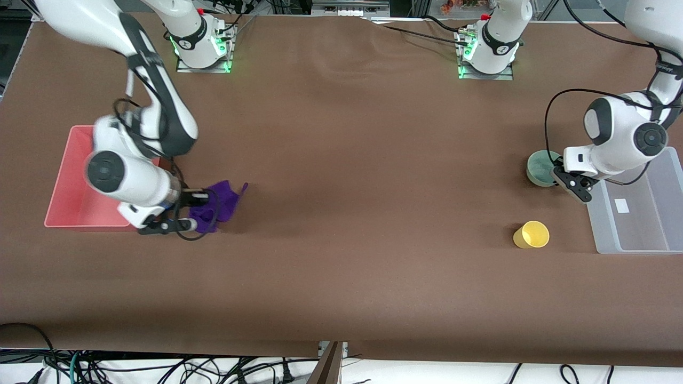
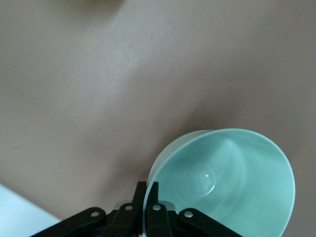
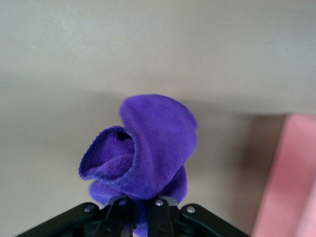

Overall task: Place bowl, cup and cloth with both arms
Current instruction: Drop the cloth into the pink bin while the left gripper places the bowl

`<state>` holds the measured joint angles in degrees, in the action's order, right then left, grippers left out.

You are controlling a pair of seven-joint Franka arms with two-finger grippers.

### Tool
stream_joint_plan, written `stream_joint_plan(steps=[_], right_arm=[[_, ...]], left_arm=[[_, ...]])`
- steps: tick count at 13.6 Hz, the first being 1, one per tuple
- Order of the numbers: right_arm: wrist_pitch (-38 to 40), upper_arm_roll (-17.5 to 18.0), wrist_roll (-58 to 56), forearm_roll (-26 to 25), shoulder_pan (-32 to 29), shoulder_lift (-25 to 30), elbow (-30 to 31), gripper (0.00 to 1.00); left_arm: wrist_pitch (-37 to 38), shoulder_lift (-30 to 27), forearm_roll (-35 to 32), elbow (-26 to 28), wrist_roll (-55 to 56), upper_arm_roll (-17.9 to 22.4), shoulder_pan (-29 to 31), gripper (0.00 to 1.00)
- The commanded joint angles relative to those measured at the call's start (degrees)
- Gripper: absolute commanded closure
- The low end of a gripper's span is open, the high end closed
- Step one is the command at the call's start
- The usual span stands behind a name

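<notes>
My left gripper [image 1: 558, 176] is shut on the rim of the mint-green bowl [image 1: 541, 167], beside the clear bin; in the left wrist view the bowl [image 2: 227, 182] is tilted with its rim between the fingers [image 2: 147, 200]. My right gripper [image 1: 205, 209] is shut on the purple cloth [image 1: 221, 205], held bunched up well above the table beside the pink tray; the right wrist view shows the cloth [image 3: 143, 148] hanging from the gripper [image 3: 140, 210]. The yellow cup [image 1: 531, 234] stands upright on the table, nearer the front camera than the bowl.
A pink tray [image 1: 66, 186] sits at the right arm's end of the table; its edge shows in the right wrist view [image 3: 289, 182]. A clear plastic bin [image 1: 640, 205] sits at the left arm's end. The brown tablecloth [image 1: 347, 186] covers the table.
</notes>
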<state>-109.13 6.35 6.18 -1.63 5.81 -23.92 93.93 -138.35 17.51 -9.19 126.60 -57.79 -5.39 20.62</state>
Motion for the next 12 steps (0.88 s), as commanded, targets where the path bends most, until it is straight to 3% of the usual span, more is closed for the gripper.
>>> stream_joint_plan(steps=[1, 3, 6, 8, 12], right_arm=[[15.29, -0.19, -4.65, -3.62, -1.15, 3.17, -8.64, 1.00], [22.89, -1.94, -14.47, -7.58, -3.78, 6.06, -11.04, 1.00], [24.66, -12.63, -34.77, -6.81, -5.46, 8.09, -10.53, 1.00], [24.94, -18.01, -39.12, -5.32, -5.72, 7.83, -7.99, 1.00], [20.30, -19.79, -39.13, -3.12, -8.53, 7.75, 1.49, 1.00]], left_arm=[[13.49, -1.69, -0.13, -10.01, -0.30, -1.29, 0.39, 1.00], [22.30, -1.16, -0.12, -18.45, -0.39, -1.38, 0.39, 1.00], [25.32, -0.55, -0.91, -24.98, -0.74, -0.50, 2.74, 1.00], [25.15, 2.77, -1.09, -28.58, -0.74, -0.59, 7.05, 1.00], [24.80, 16.82, -0.21, -40.00, -2.14, -0.59, 14.26, 1.00]])
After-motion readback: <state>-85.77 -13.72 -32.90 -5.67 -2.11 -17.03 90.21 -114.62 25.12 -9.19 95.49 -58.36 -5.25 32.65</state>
